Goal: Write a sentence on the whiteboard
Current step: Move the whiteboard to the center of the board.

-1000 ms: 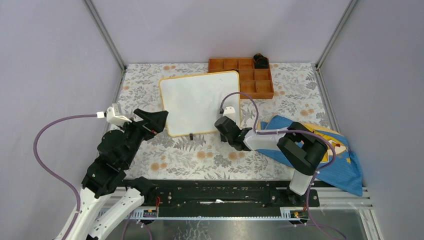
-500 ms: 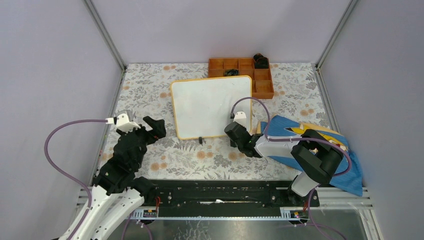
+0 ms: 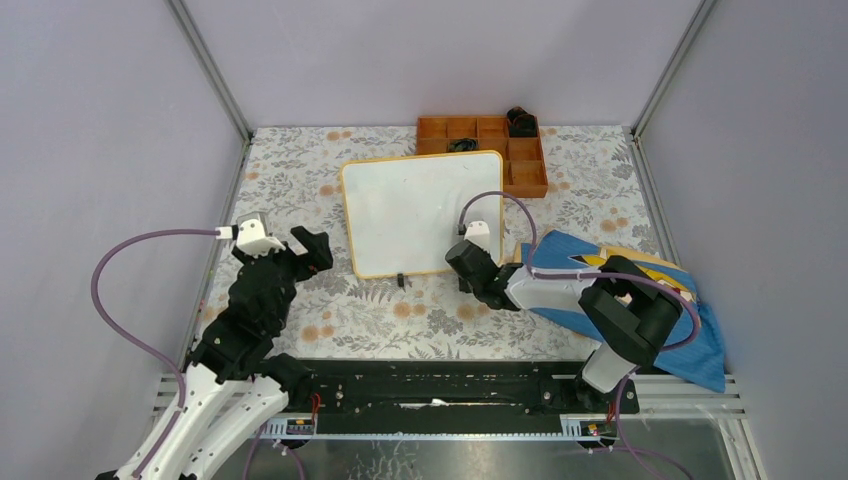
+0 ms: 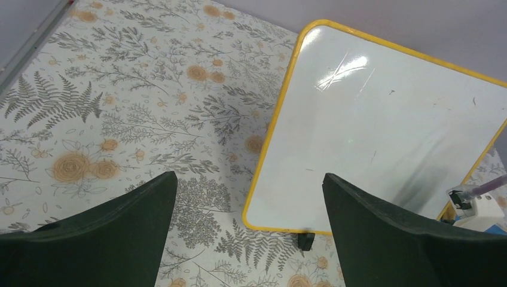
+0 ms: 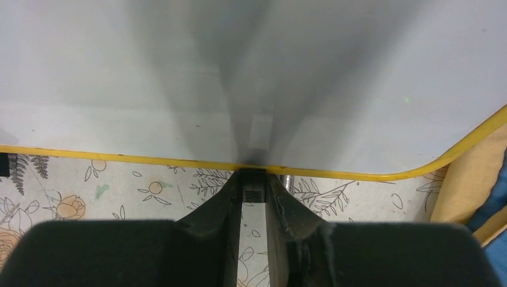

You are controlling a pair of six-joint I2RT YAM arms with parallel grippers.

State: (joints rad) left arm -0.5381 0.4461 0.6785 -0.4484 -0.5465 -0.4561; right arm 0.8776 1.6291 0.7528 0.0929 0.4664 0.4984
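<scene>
Whiteboard (image 3: pixel 415 205) lies on floral worktop (image 3: pixel 300 160), straight ahead of R tool (image 5: pixel 254 176) and ahead and to the R of L tool (image 4: pixel 248 174). Yellow frame, rounded corners, turned a bit askew to the worktop edge.

R tool: narrow. Its fingers (image 5: pixel 281 203) run up to the near frame, close to the near-R corner, and pinch a small dark piece right at the frame edge. Looks like part of the frame or a foot, can't tell which. R wrist view is mostly white surface w/ the tool's grey shadow on it, plus one tiny green speck off to the R.

L tool: wide, holding nothing, apart from the near-L corner and hanging over bare worktop. Black foot (image 4: pixel 306 240) sticks out under the near edge, between the two tools.

Surface shows glare and a few faint scratch-like marks in L wrist view; can't read any as writing.

Orange tray (image 3: pixel 525 178) sits beyond R tool, past the far edge. Far-R corner meets it in top view; touching or not, can't tell. Dark object (image 3: pixel 520 122) at tray's far-R corner.

Blue cloth (image 3: pixel 690 340) lies behind and to the R of R tool, under that arm.
</scene>
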